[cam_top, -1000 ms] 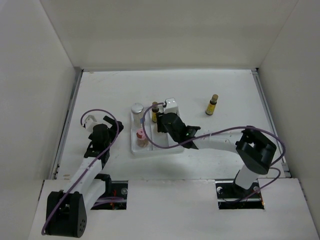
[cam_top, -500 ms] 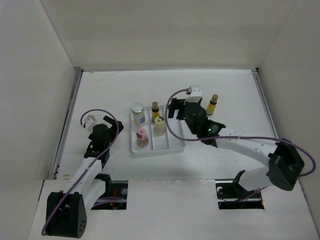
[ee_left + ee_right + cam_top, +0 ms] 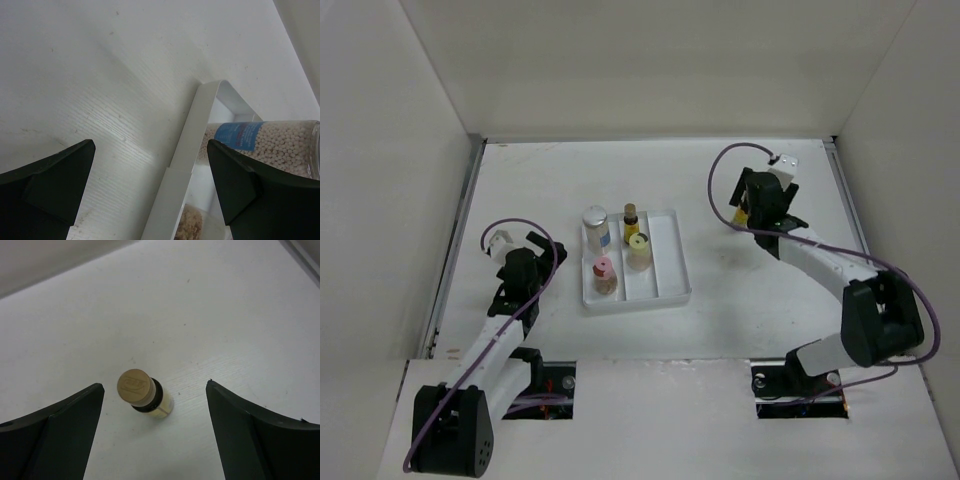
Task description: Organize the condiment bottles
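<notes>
Hanging stretched toward the far right, the right claw [image 3: 154, 386] gapes wide above the upright brown-capped bottle [image 3: 144, 394]

Bright, even, diffuse light; faint soft shadows.

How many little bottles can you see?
5. Four stand in the white tray: silver-capped bottle and pink-capped bottle in its left slot, brown-capped bottle and yellow-capped bottle in the middle. The second brown-capped bottle stands on the table, right of the tray.
</notes>
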Tool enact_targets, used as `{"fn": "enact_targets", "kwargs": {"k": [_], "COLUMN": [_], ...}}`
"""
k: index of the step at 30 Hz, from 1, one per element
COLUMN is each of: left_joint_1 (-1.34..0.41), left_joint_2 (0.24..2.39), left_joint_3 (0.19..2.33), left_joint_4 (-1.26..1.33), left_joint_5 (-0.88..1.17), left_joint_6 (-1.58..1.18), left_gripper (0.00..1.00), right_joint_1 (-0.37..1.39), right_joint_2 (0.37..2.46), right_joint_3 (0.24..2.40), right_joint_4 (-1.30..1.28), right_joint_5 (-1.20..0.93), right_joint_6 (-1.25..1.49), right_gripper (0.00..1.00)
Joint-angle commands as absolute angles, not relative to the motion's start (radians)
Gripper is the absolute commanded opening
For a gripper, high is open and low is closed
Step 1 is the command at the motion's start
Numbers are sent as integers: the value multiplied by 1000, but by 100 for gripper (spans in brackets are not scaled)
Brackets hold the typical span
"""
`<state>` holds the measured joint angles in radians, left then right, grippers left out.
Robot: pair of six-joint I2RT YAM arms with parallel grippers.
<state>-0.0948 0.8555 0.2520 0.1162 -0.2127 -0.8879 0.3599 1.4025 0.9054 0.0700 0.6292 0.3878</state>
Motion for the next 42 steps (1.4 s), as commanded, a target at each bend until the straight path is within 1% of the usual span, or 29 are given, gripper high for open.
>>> {"fn": "enact_targets", "kwargs": {"k": [1, 5, 9, 10, 11, 13, 18, 23, 27, 30, 33, 42], "left_joint_1": [-97, -93, -93, -93, -94, -100, -103, -100, -94, -94, -97, -82], "left_joint_2": [848, 856, 851, 851, 854, 859, 873, 847, 848, 842, 851, 851], "left_joint_3": [278, 276, 267, 267, 273, 282, 297, 290, 293, 284, 305, 285], "left_joint_4": [146, 143, 147, 146, 143, 140, 140, 137, 114, 123, 112, 123], "left_joint_5": [-219, -219, -222, -222, -222, -222, -229, -229, -222, -227, -229, -229], "left_joint_6": [-879, -884, -885, -887, -887, -884, -887, -888, -891, -896, -885, -877], "left_gripper": [100, 100, 100, 100, 100, 100, 100, 100, 100, 100, 100, 100], "right_joint_1": [329, 309, 304, 306, 306, 330, 504, 706, 862, 971, 1056, 1154], "right_joint_2": [1462, 1528, 1563, 1562, 1552, 1510, 1338, 1181, 1126, 1130, 1181, 1417], "right_joint_3": [982, 1015, 1017, 1009, 1000, 977, 937, 893, 870, 879, 910, 983], "right_joint_4": [72, 77, 112, 123, 135, 159, 150, 95, 63, 77, 104, 175], "right_joint_5": [540, 500, 506, 511, 520, 560, 644, 649, 634, 620, 603, 584], "right_joint_6": [376, 367, 361, 354, 347, 331, 278, 294, 351, 370, 371, 359], "right_gripper": [87, 75, 49, 44, 39, 33, 31, 31, 30, 30, 30, 29]}}
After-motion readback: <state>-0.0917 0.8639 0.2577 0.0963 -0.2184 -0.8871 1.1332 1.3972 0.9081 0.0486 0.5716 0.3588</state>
